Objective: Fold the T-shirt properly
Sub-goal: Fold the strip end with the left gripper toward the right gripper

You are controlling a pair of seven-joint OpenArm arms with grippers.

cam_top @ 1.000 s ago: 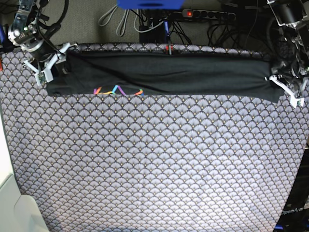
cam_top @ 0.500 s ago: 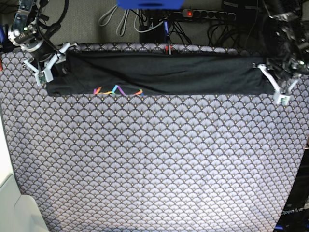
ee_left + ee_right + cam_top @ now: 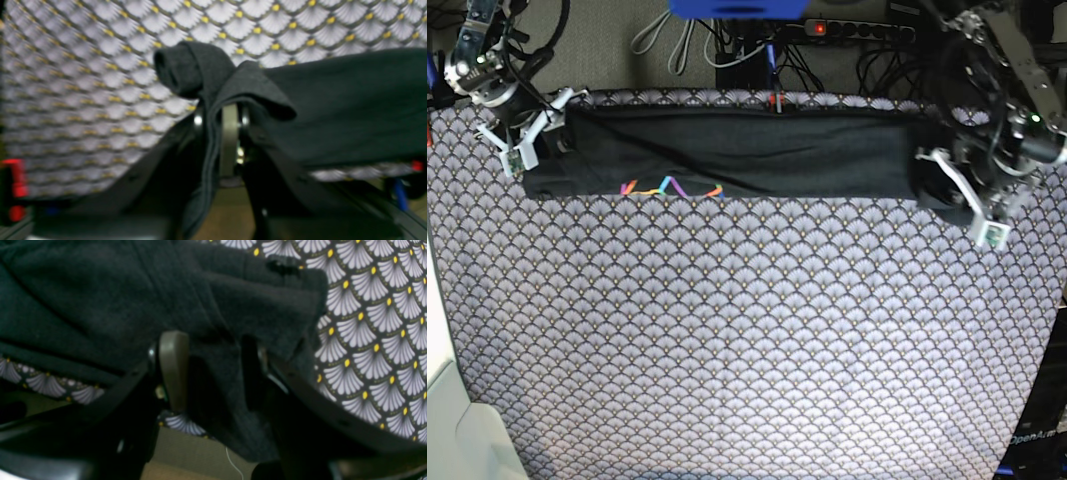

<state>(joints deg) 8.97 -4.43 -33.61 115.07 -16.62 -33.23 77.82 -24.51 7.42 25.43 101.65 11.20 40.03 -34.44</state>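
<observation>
Carried inward from the cloth's [image 3: 727,350] right edge, the left gripper [image 3: 957,190] is clamped on the shirt's [image 3: 747,150] end along the far edge, the right gripper [image 3: 527,135] straddling the other end, jaws apart; next, I judge, fold lengthwise.

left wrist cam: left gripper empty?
No, the left gripper is pinched shut on a fold of the T-shirt, with fabric draped over its fingers.
</observation>
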